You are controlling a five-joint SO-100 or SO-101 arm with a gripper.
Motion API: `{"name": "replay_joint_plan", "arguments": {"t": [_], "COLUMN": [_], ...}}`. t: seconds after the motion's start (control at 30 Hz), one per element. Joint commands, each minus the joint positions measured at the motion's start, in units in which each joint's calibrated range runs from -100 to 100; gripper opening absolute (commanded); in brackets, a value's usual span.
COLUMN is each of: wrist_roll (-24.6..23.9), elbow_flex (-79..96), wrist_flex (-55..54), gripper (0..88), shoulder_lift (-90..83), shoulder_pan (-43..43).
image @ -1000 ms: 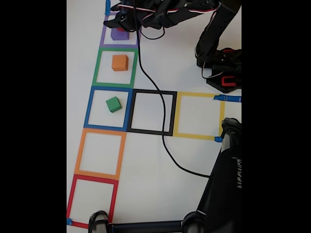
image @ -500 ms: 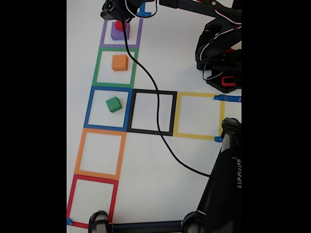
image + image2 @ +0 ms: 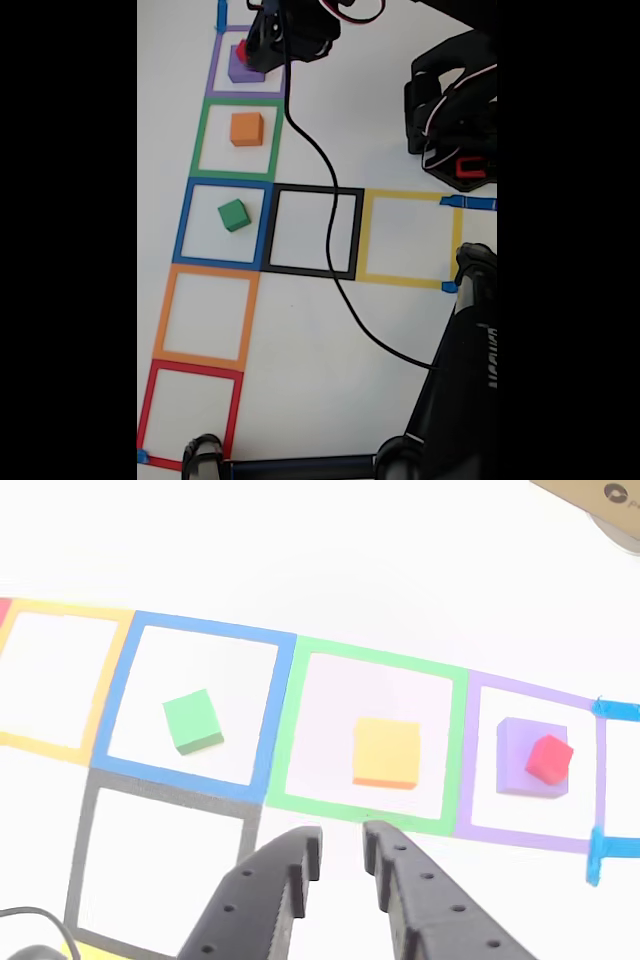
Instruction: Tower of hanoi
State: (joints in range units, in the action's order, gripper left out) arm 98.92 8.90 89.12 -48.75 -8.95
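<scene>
A white worktop (image 3: pixel 400 120) carries a run of taped squares. In the fixed view they go from top to bottom: purple square (image 3: pixel 247 62), green square (image 3: pixel 238 139), blue square (image 3: pixel 225 223), orange square (image 3: pixel 204 316), red square (image 3: pixel 190 413). A black square (image 3: pixel 313 231) sits right of the blue one, and a yellow square (image 3: pixel 410 238) right of that.

The purple cube (image 3: pixel 531 757) lies inside the purple square with the smaller red cube (image 3: pixel 549 758) stacked on it, turned at an angle and set toward the right side of its top face in the other view. The orange cube (image 3: pixel 386 752) lies alone in the green square, roughly central. The green cube (image 3: pixel 193 720) lies alone in the blue square, rotated against the tape lines.

The jaws (image 3: pixel 341 850) are released, with a narrow gap between the 2 black fingers and nothing held; in the other view the tips hang over the lower edge of the green square, near the corner it shares with the blue and black squares. In the fixed view the arm's head (image 3: pixel 293 30) sits at the top, just right of the purple square, partly covering it. A black cable (image 3: pixel 335 270) runs from it down across the black square. The arm's base (image 3: pixel 455 110) stands at the right.
</scene>
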Motion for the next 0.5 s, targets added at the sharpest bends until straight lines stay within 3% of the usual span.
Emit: {"name": "replay_joint_plan", "arguments": {"t": [0.0, 0.17, 0.47], "wrist_roll": [-2.3, -5.3, -2.8], "elbow_flex": [-5.0, -5.9, 1.7], "wrist_flex": [4.1, 7.0, 8.6], "gripper": [0.0, 0.0, 1.1], "shoulder_lift": [-1.2, -2.4, -11.2], "shoulder_pan": [-3.9, -5.7, -9.9]}}
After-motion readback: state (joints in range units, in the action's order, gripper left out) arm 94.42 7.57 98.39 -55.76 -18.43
